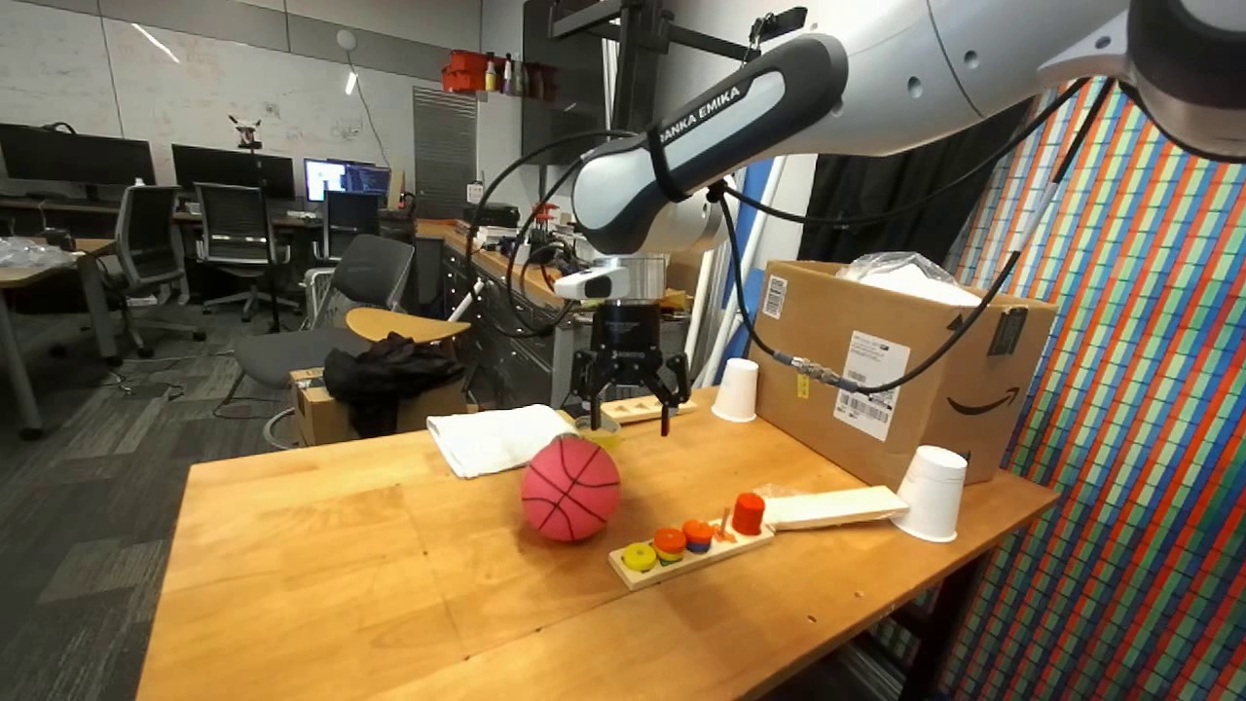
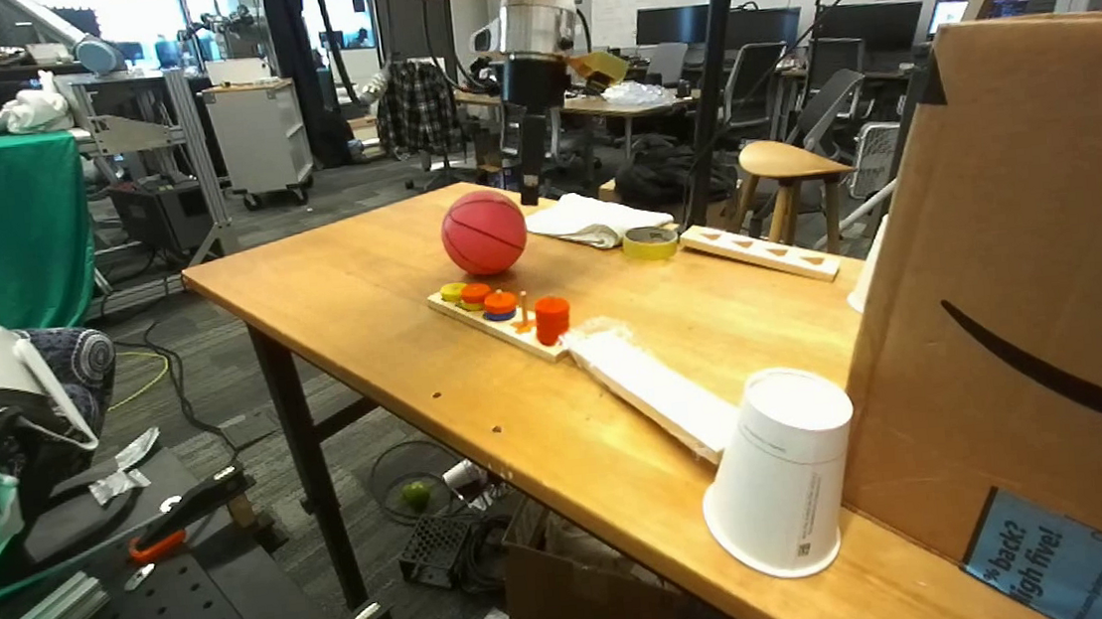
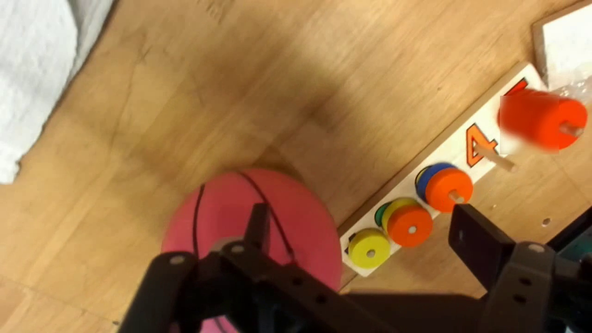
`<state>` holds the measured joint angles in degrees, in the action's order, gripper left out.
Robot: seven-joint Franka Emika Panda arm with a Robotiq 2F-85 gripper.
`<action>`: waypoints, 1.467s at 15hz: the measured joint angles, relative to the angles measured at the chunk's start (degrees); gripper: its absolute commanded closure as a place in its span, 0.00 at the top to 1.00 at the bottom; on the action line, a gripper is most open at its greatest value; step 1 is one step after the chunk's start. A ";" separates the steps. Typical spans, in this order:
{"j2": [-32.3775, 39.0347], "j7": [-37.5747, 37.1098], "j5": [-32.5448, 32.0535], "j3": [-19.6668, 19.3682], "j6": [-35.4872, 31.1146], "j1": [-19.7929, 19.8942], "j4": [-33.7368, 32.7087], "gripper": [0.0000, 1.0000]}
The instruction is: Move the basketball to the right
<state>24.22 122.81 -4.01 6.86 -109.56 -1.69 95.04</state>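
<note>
The basketball point(image 1: 571, 487), pinkish-red with dark seams, rests on the wooden table in both exterior views. In the wrist view the basketball point(image 3: 310, 222) fills the lower left, partly covered by a finger. My gripper point(image 1: 631, 426) hangs in the air above the table with its fingers well apart. Nothing sits between them, so it is open. From an exterior view, the gripper point(image 2: 529, 198) appears side-on, just above and beside the basketball point(image 2: 485, 233). One finger point(image 3: 258, 222) overlaps the ball in the wrist view, while the other finger point(image 3: 478, 245) is over the table; contact with the ball cannot be made out.
Close to the ball lies a peg board point(image 1: 642, 579) with coloured rings. A white-topped plank point(image 1: 837, 508) runs from it to an upturned white cup point(image 1: 932, 494). A white cloth point(image 1: 496, 438), a yellow tape roll point(image 2: 650, 244), another cup point(image 1: 737, 389) and a big cardboard box point(image 1: 827, 360) also stand around.
</note>
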 measured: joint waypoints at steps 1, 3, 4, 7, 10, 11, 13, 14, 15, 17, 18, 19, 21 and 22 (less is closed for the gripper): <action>0.18 -0.34 -0.83 -0.84 -0.59 0.40 0.02 1.00; 0.57 -1.82 -2.35 -2.55 -1.71 1.23 0.04 1.00; 0.67 -2.50 -2.41 -3.19 -2.15 1.83 0.04 1.00; 0.59 -3.83 -2.17 -3.76 -2.96 3.95 0.06 1.00; 0.20 -6.07 -2.19 -3.75 -3.23 4.28 0.44 1.00; 0.03 -7.13 -2.40 -3.74 -3.23 4.03 0.66 1.00; -0.44 -8.72 -3.23 -3.66 -2.91 3.33 1.29 1.00; -0.68 -9.43 -4.40 -3.65 -2.62 2.88 1.79 1.00; -0.99 -9.87 -5.51 -3.63 -2.37 2.43 2.52 1.00; -2.05 -10.05 -6.32 -3.32 -2.26 1.73 4.55 1.00; -2.82 -10.05 -6.27 -2.94 -2.26 1.57 5.48 1.00; -3.75 -10.05 -5.80 -2.38 -2.20 1.54 6.28 1.00; -5.92 -9.92 -3.93 -1.06 -1.60 1.49 7.61 1.00; -7.06 -9.83 -2.80 -0.34 -0.83 1.42 8.21 1.00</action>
<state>17.16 112.98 -6.81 6.52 -110.38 -0.27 103.25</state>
